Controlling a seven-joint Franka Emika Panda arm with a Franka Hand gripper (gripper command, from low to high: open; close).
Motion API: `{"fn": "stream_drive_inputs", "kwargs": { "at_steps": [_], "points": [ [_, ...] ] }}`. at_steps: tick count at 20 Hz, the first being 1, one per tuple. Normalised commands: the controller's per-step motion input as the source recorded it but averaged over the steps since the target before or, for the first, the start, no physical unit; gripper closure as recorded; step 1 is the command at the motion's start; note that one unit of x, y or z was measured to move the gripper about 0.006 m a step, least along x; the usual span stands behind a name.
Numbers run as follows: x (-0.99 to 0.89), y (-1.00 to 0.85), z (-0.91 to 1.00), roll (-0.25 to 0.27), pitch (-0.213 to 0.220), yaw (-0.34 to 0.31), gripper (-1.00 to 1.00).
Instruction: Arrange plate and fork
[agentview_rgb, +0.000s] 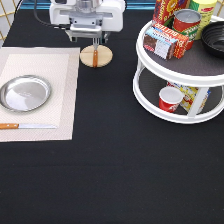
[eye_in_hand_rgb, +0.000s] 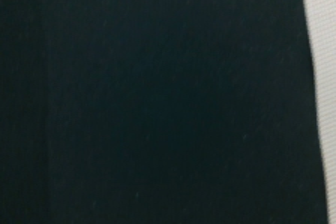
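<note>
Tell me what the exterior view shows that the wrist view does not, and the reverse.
Only the exterior view shows the gripper over the wooden disc, where the fork lies, plus the plate and knife on the placemat, and the rack with cans. The wrist view shows nothing extra. Both show the black tablecloth and a pale edge, possibly the placemat.
</note>
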Motion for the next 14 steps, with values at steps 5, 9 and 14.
{"fn": "stream_drive_inputs", "kwargs": {
  "at_steps": [5,9,14],
  "points": [
    [-1.00,0.09,-0.45,0.010,-0.139,0.000,-1.00],
    [-0.97,-0.02,-0.28,0.039,-0.134,0.000,-1.00],
    [-0.78,-0.05,-0.40,0.070,-0.127,-0.001,-1.00]
  ]
}}
